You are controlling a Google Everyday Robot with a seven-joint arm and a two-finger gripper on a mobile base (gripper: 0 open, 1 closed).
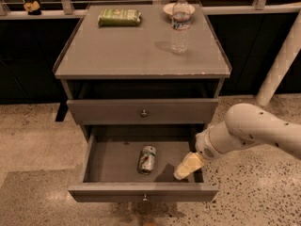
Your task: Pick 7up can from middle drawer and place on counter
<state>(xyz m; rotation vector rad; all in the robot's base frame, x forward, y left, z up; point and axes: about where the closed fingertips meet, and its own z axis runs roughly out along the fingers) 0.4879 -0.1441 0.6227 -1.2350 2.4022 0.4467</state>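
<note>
The can (pixel 147 159) lies on its side near the middle of the open middle drawer (pixel 112 166), shiny top toward the back. To its right, near but not touching, the pincer (pixel 187 166) hangs inside the drawer by the right wall (whether it is spread or closed does not show). The drawer above (pixel 103 112) is closed. On the bench (pixel 136 51) stand a bottle (pixel 180 25) and a green packet (pixel 119 17).
</note>
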